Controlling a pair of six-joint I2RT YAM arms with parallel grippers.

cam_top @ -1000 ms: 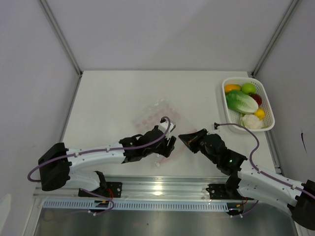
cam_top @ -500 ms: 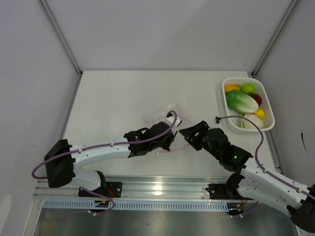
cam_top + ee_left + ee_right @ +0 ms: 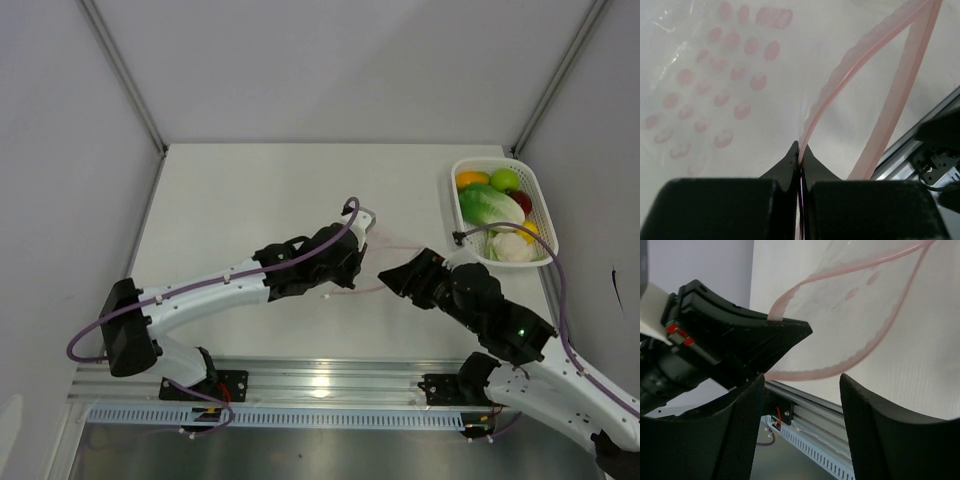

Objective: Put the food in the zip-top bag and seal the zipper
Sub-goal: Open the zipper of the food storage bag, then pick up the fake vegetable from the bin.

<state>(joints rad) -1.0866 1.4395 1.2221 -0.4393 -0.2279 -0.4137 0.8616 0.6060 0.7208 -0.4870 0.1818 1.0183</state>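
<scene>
The left gripper is pinched tight on the zipper of the zip-top bag, whose mouth gapes. The right gripper is spread wide just beside it, gripping nothing. The food lies in the white basket at the table's right edge.

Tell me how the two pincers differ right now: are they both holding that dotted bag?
The left pincer is shut on the zipper, pinching one side of the pink strip; the right pincer is open and grips nothing. The left pincer is at the zip-top bag from the left side; the right pincer faces its gaping mouth from the right. Both are black, two-fingered, and meet at the bag.
</scene>
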